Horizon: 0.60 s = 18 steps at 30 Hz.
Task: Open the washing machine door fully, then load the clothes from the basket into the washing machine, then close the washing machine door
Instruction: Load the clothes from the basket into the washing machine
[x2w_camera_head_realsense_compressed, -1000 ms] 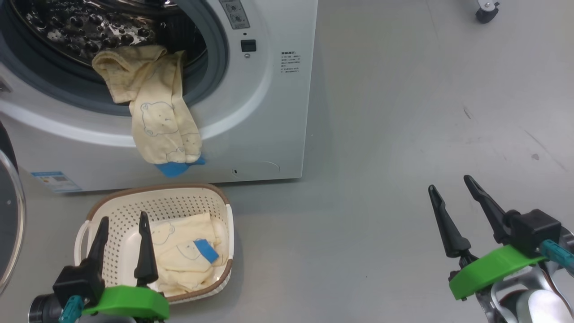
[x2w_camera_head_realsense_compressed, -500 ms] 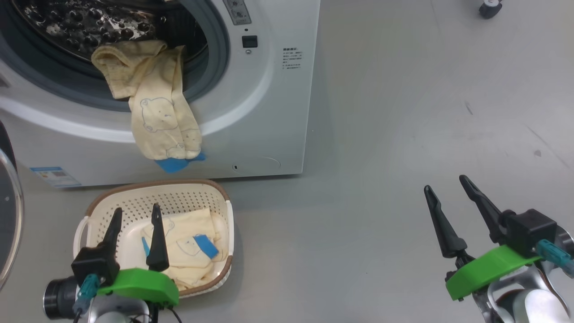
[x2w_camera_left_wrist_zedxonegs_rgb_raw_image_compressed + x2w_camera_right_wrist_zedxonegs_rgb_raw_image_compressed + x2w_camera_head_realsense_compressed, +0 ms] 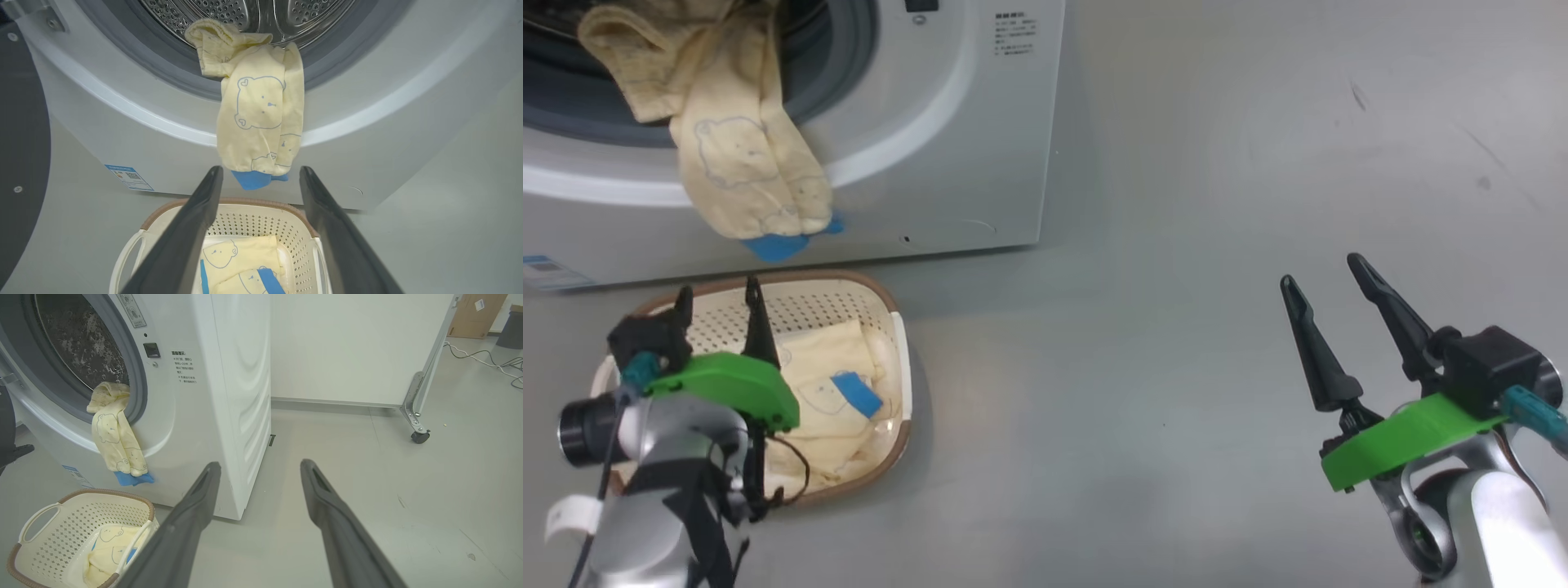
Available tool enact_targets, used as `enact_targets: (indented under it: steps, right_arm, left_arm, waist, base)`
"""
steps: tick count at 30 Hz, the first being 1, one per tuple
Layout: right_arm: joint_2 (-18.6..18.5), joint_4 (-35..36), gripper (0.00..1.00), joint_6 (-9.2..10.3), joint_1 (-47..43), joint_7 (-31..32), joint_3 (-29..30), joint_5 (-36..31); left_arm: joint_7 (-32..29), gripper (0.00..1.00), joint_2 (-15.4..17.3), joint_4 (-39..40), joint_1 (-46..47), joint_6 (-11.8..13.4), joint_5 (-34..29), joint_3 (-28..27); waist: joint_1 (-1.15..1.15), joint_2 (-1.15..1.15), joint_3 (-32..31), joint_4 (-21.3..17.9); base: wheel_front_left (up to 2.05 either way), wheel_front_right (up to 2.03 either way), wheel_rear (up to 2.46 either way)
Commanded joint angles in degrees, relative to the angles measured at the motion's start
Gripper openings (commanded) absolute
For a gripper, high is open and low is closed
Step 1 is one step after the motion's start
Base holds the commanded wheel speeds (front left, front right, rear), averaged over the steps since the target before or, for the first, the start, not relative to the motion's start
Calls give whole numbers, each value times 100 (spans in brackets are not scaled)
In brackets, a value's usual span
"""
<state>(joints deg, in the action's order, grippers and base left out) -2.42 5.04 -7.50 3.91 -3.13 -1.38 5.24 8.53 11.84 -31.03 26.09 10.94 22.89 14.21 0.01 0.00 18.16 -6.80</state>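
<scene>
Wide open, empty: left gripper [image 3: 717,287], right gripper [image 3: 1321,271]. 1 garment [image 3: 739,163] drapes over gasket [image 3: 163,71] (half in) — shutting the washing machine door [image 3: 22,122] would trap it.

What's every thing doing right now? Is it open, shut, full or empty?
washing machine door: open, swung aside.
washing machine: open, one garment partly in.
hanging garment: draped over the opening's lip, dangling outside.
basket: on the floor, not empty.
clothes in basket: lying folded inside.
left gripper: jaws open, empty, above the basket.
right gripper: jaws open, empty.
</scene>
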Motion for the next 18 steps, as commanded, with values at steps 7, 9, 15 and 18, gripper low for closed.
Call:
enact_targets:
  steps: [7,9,15,18]
  right_arm:
    - [-50,132,100,1,491,-205,-195,124]
    - [-50,102,100,1,591,-268,-228,168]
    - [-48,-70,100,1,786,-468,-283,301]
    - [-47,-169,100,1,832,-569,-285,370]
  left_arm:
    - [-225,100,302,-1207,1548,-423,218,-318]
    - [-342,100,379,-1534,1938,-531,276,-352]
    - [-734,100,594,-2335,2886,-750,421,-432]
    - [-948,100,656,-2654,3222,-861,474,-427]
  waist:
    - [-1,0,1056,-522]
    - [-1,0,1275,-624]
    - [-1,0,1724,-864]
    - [-1,0,1830,-924]
  base:
    - [0,0,0]
    - [0,0,0]
    - [0,0,0]
    - [0,0,0]
